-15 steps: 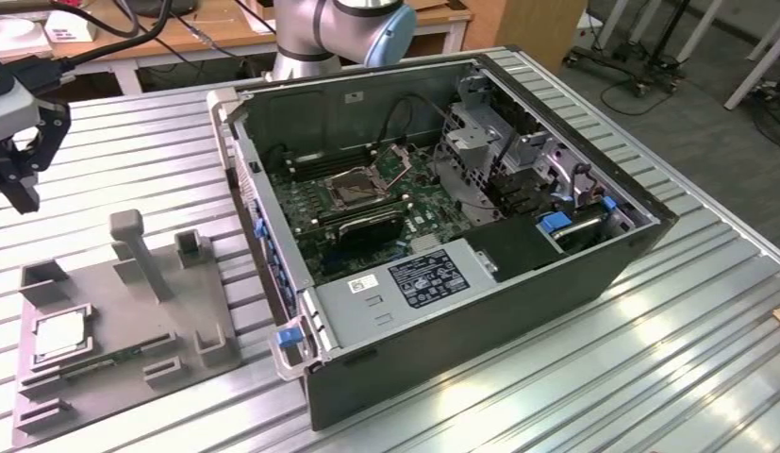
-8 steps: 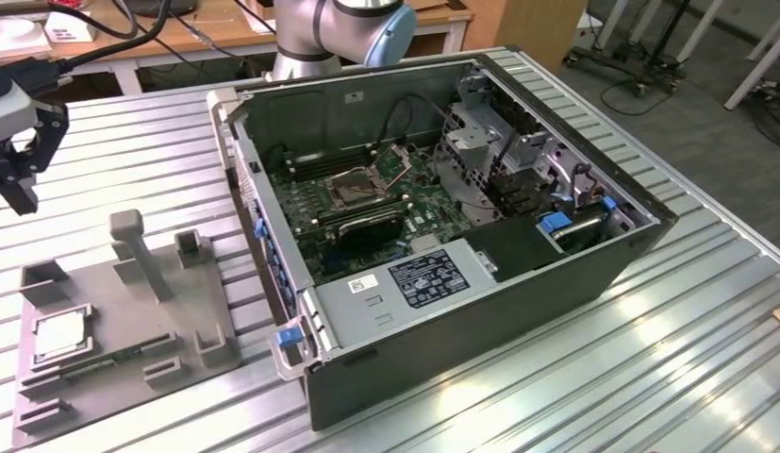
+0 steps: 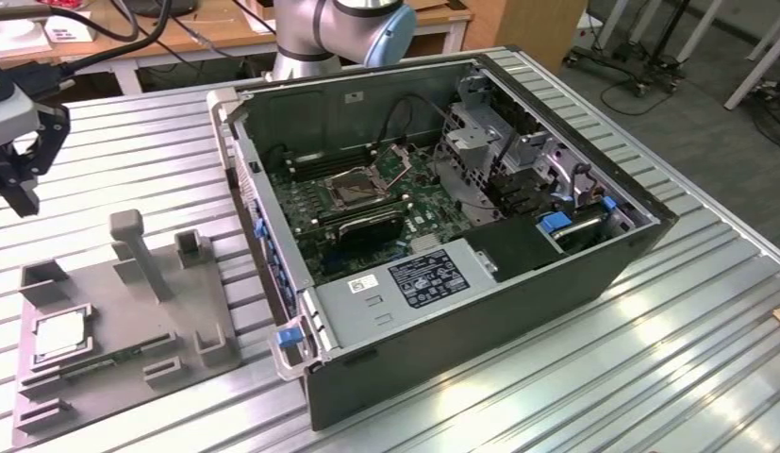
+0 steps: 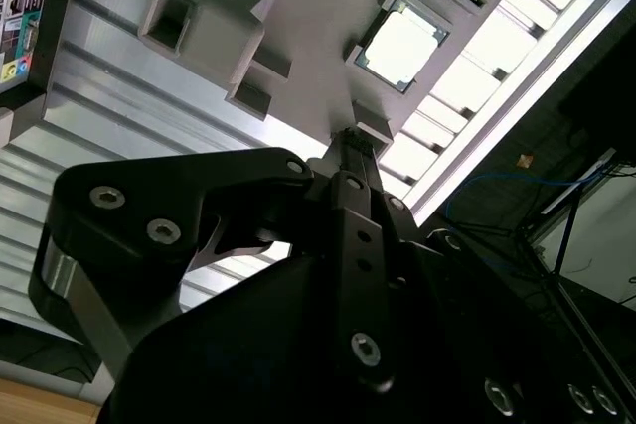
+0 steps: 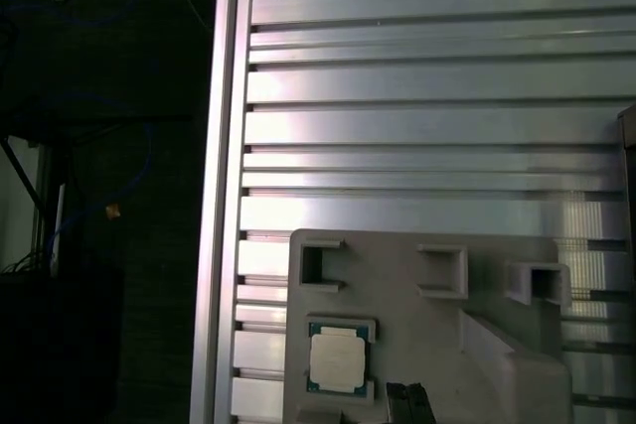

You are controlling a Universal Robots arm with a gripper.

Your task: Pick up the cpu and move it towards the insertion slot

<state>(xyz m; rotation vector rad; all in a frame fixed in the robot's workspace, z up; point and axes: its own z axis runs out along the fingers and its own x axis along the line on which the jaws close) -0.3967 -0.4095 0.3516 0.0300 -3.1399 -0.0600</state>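
The cpu (image 3: 60, 336) lies flat in a square recess of the grey plastic tray (image 3: 151, 326) at the exterior view's left; its silvery top also shows in both wrist views (image 4: 400, 44) (image 5: 336, 360). My gripper (image 3: 21, 201) hangs above the table beyond the tray's far end, well clear of the cpu, and its fingers look shut with nothing between them (image 4: 350, 141) (image 5: 409, 400). The insertion slot (image 3: 360, 190), a square socket with a dark centre and a metal frame, sits on the green motherboard inside the open computer case (image 3: 490, 311).
The tray carries upright grey posts (image 3: 134, 253) and a green memory stick (image 3: 113, 358) beside the cpu. The case's raised wall (image 3: 257, 217) stands between tray and socket. The slatted metal table (image 3: 691, 377) drops off at its edge (image 5: 224, 196) near the tray.
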